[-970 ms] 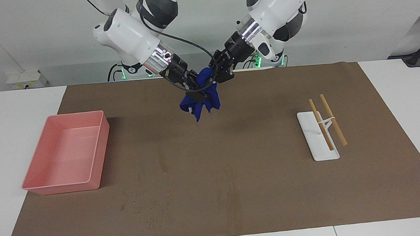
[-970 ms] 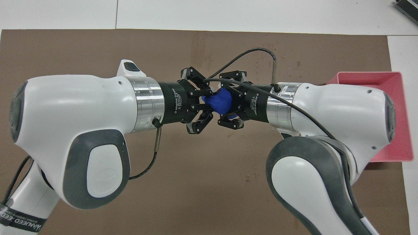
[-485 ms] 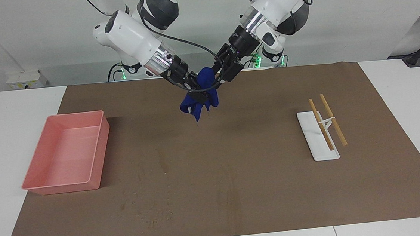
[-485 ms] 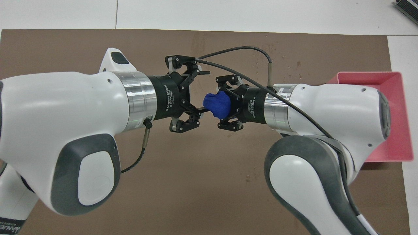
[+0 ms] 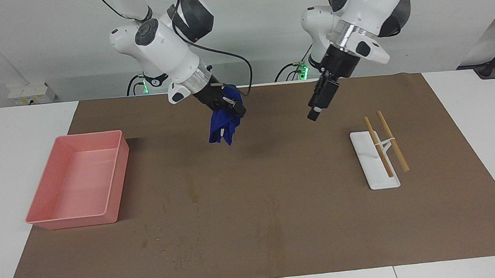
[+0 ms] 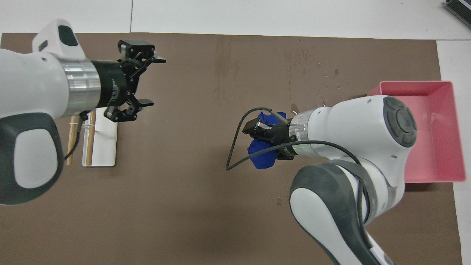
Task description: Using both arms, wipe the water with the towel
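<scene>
The blue towel (image 5: 221, 127) hangs bunched in the air over the brown mat (image 5: 277, 176), with my right gripper (image 5: 232, 108) shut on its top. Seen from overhead, the towel (image 6: 263, 158) bulges out under the right gripper (image 6: 259, 131). My left gripper (image 5: 313, 115) hangs over the mat toward the left arm's end, apart from the towel. From overhead, the left gripper (image 6: 156, 81) is open and holds nothing. The water (image 5: 177, 256) is a faint scatter of specks on the mat, farther from the robots than the towel, also seen from overhead as water (image 6: 312, 73).
A pink tray (image 5: 118, 180) sits at the right arm's end of the mat, also seen from overhead as the tray (image 6: 415, 89). A white holder (image 5: 374, 173) with two wooden sticks (image 5: 392, 141) lies at the left arm's end. Long darker streaks (image 5: 275, 238) stain the mat.
The left gripper opened, let go of the towel and swung away toward its own end of the table. The right gripper kept the towel and turned downward.
</scene>
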Tool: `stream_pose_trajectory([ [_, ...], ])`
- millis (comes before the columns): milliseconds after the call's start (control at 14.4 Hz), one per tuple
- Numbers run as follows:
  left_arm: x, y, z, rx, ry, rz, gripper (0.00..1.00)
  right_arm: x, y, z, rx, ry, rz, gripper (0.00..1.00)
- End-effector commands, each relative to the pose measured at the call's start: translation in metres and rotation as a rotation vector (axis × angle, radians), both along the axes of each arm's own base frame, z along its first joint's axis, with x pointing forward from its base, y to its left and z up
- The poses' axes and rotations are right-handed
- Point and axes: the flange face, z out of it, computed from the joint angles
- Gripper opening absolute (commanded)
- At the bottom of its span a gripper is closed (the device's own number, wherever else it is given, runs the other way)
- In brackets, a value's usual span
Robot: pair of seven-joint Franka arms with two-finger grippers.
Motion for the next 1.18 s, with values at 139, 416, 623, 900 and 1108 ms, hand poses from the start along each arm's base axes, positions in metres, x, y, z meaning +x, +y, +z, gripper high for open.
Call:
stream_pose_trajectory([
  [139,-0.002,0.066,-0.009,0.432,-0.049,-0.496,1.00,0.004,-0.036,-0.062,-0.284,-0.143,0.489,0.00],
  [416,-0.004,0.129,-0.005,0.553,-0.016,-0.876,1.00,0.015,-0.074,-0.127,-0.461,-0.234,0.728,0.00],
  [623,-0.006,0.150,-0.003,0.587,0.064,-0.992,1.00,0.009,-0.086,-0.178,-0.459,-0.258,0.747,0.00],
  [900,-0.002,0.153,-0.013,0.551,0.100,-1.002,1.00,0.039,-0.100,-0.217,-0.469,-0.335,0.716,0.00],
  [1108,-0.007,0.145,-0.017,0.557,0.098,-1.008,1.00,0.074,-0.099,-0.227,-0.475,-0.367,0.688,0.00],
])
